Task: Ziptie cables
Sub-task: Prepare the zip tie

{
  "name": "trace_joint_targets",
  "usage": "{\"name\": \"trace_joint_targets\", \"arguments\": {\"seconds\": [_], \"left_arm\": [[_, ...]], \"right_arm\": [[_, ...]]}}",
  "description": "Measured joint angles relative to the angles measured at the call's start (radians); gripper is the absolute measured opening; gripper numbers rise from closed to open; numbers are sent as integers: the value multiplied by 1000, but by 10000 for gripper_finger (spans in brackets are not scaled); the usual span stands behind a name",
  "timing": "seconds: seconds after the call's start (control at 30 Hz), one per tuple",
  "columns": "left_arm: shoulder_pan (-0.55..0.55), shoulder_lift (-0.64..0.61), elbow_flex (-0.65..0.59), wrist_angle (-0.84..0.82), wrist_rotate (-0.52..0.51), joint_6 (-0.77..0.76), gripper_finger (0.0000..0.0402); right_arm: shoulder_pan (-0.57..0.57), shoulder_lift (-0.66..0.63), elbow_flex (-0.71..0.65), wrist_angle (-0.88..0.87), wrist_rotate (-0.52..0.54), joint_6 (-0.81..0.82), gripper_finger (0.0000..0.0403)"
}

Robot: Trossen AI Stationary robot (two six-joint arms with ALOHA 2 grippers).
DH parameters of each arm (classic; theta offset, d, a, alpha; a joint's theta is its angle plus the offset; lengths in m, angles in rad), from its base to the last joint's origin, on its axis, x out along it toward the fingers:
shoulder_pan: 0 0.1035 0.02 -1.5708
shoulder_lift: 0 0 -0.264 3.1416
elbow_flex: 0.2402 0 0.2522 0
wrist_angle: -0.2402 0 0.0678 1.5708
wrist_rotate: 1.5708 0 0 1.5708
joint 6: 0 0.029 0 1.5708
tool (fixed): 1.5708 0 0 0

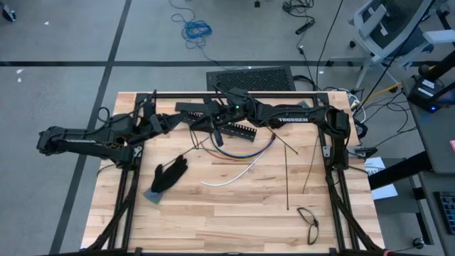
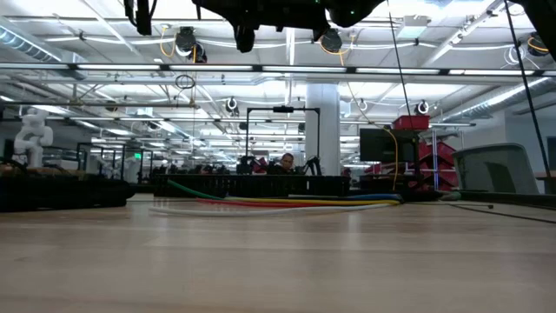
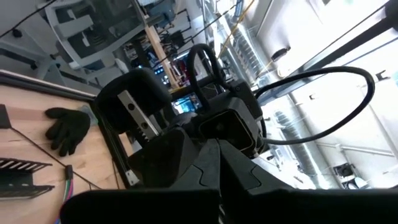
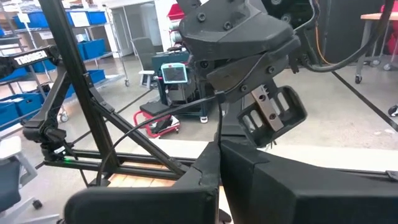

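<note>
the cables (image 1: 242, 151) lie loose in curved arcs on the worktop (image 1: 213, 220), centre of the high view just below the slotted black bar (image 1: 238, 130). no tie is seen around them, so bundling looks not yet begun. thin black zip ties (image 1: 287, 178) lie to the right, untouched. both arms sit folded at the upper middle: the left hand (image 1: 213, 134) and the right hand (image 1: 231, 96) are clenched on nothing, well above the wires. a black glove (image 1: 169, 175) lies lower left.
</note>
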Motion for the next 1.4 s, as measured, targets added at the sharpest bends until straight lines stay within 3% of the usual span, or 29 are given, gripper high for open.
{"name": "trace_joint_targets", "arguments": {"seconds": [1.4], "left_arm": [[97,-97,1,3,-17,38,0]], "right_arm": [[0,0,-2,-68,-10,12,0]]}}
